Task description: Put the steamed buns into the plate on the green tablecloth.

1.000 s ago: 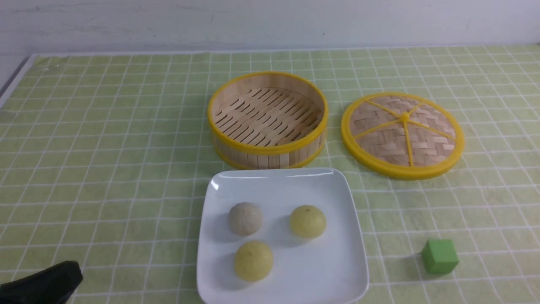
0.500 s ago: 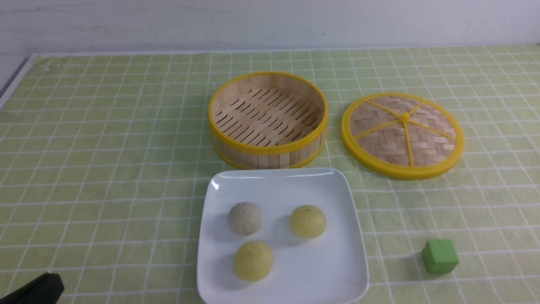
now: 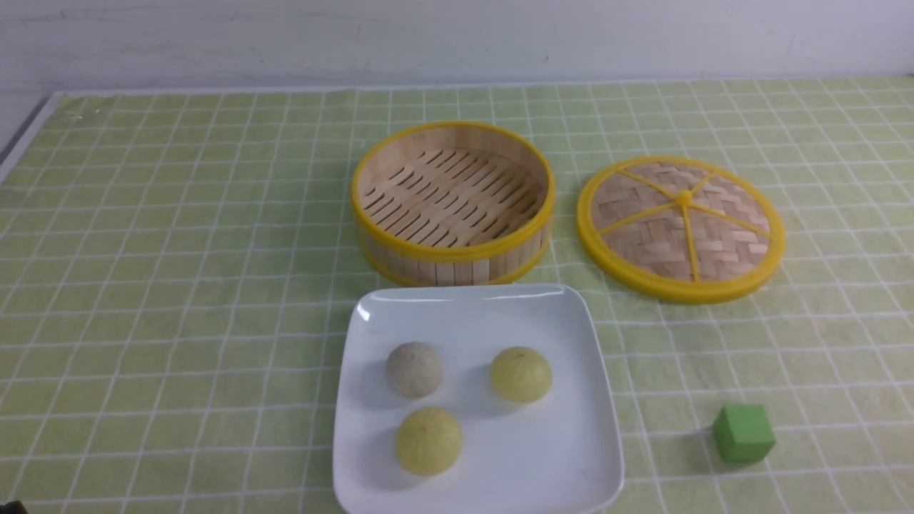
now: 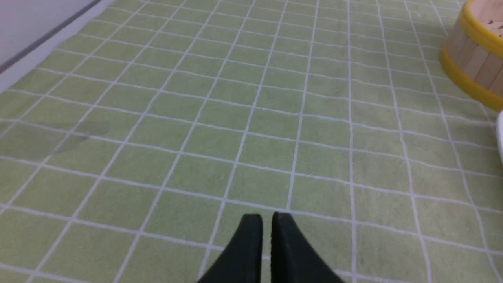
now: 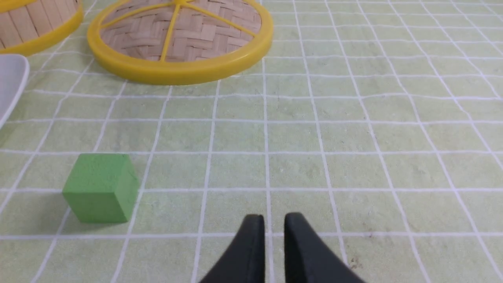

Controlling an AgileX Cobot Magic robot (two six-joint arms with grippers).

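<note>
White plate holding three steamed buns, well apart from both jaws

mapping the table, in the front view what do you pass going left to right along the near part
grey bun → front yellow bun → right yellow bun → green cube; all three buns sit on the plate.

the left hand hangs above the tabletop, its two black fingers nearly together with a thin slit between, gripping nothing. the right hand hangs likewise, fingers slightly further apart, also empty.
</note>
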